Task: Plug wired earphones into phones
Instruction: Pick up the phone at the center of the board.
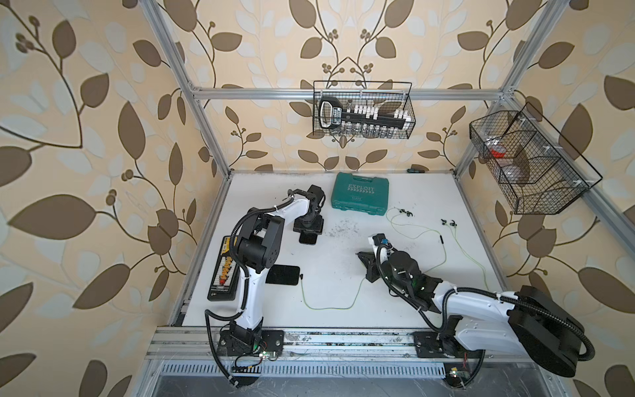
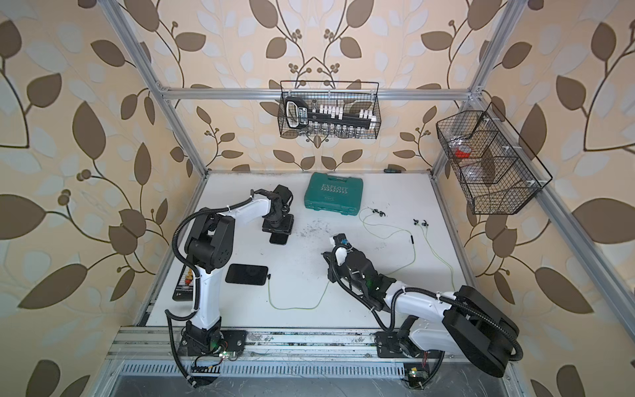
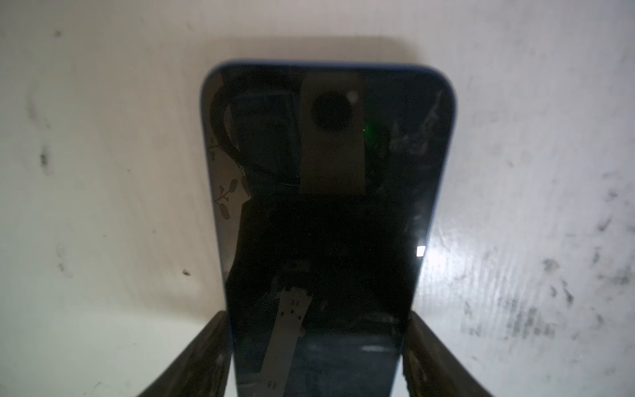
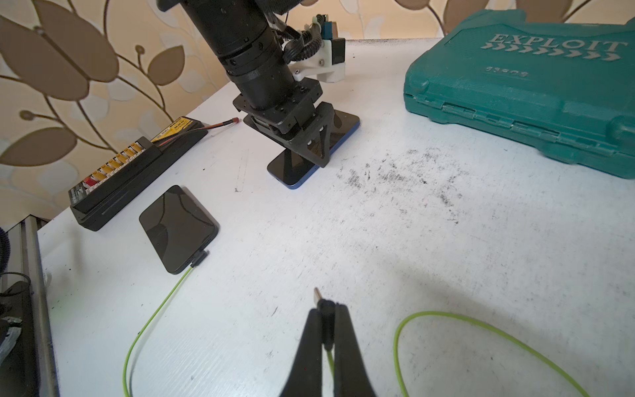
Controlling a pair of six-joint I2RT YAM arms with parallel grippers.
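Note:
Two black phones lie flat on the white table (image 1: 343, 319). The near phone (image 1: 282, 275) (image 4: 178, 228) has a black plug (image 4: 199, 257) in its end, and that set's yellow-green cable (image 1: 330, 307) loops across the table. My left gripper (image 1: 308, 225) (image 3: 318, 316) reaches down over the far phone (image 3: 326, 206) (image 4: 295, 172), with a finger against each long edge. My right gripper (image 4: 326, 309) (image 1: 357, 253) is shut on the black plug of the other wired earphones; the plug's metal tip (image 4: 316, 294) sticks out ahead. Both sets of earbuds (image 1: 507, 213) (image 1: 448, 223) rest at the back right.
A teal toolbox (image 1: 360, 194) stands at the back centre. A black-and-yellow bit case (image 1: 223, 271) lies along the left edge, partly under the left arm. Wire baskets (image 1: 364, 110) (image 1: 529, 161) hang on the frame above the table. Dark scuffs (image 1: 340, 230) mark the middle.

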